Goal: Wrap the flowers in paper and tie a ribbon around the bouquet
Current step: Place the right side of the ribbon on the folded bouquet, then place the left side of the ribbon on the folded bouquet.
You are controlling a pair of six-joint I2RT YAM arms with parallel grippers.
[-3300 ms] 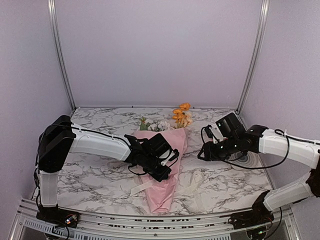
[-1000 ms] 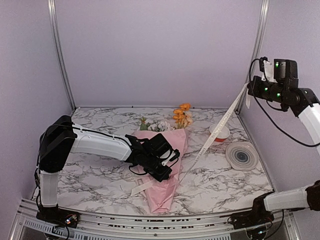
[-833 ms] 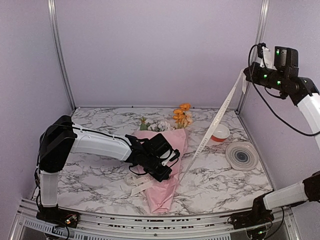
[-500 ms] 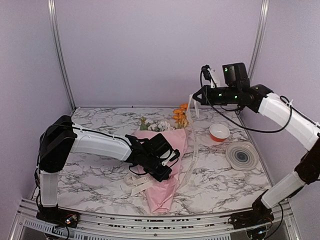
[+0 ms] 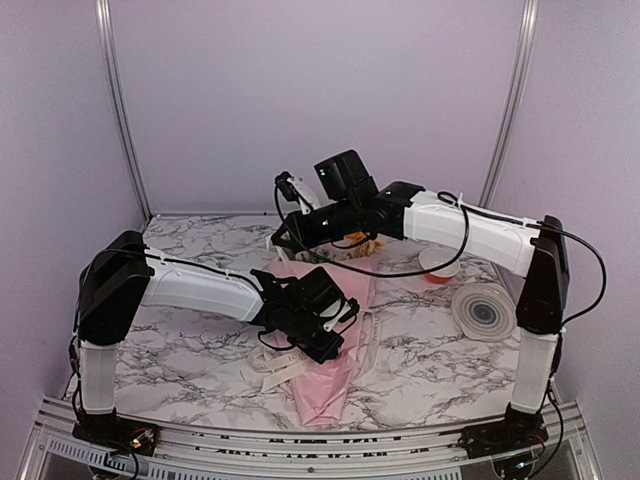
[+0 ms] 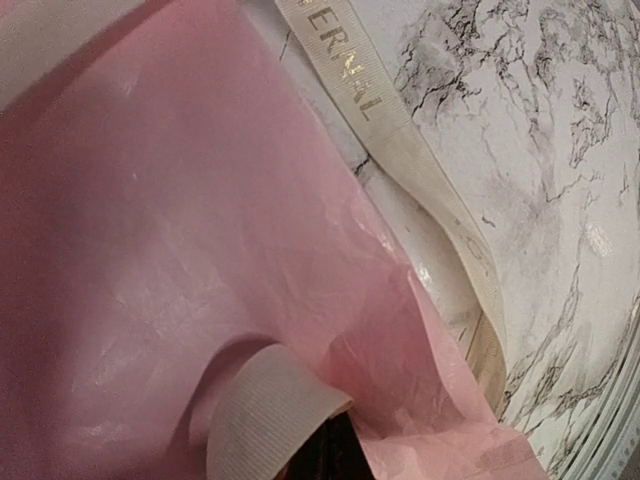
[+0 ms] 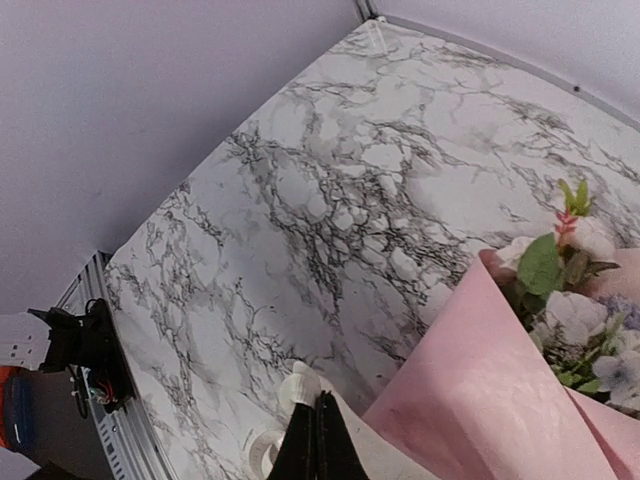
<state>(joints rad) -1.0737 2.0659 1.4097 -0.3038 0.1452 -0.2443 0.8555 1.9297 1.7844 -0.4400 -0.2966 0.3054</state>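
Item, nearest you: one bouquet (image 5: 325, 390), lying on the marble table (image 5: 190, 365) with its pointed end toward the arm bases, the wrap held shut by the left gripper. Item: one ribbon (image 5: 268, 368), slack loops just left of the cone and a strand down its right flank, apparently laid for passing around the middle; you cannot tell whether it is one unbroken length. Item: the left gripper (image 5: 322, 338), jaws pressed together, bearing on the pink paper (image 6: 150, 250) mid-cone, likely to pin the fold; whether it nips paper or ribbon is hidden. Item, right side: one round grey-ringed disc (image 5: 483, 310) and, beyond it, one small orange bowl (image 5: 437, 262), both well apart from the work. Item, farther: the flowers (image 7: 560, 300), heads out of the cone's open end. Item, farthest: the right gripper (image 7: 320, 408), fingers closed on a ribbon end above the cone's left edge, probably to draw it across. Tally: two arms, one bouquet, one ribbon, one bowl, one disc.
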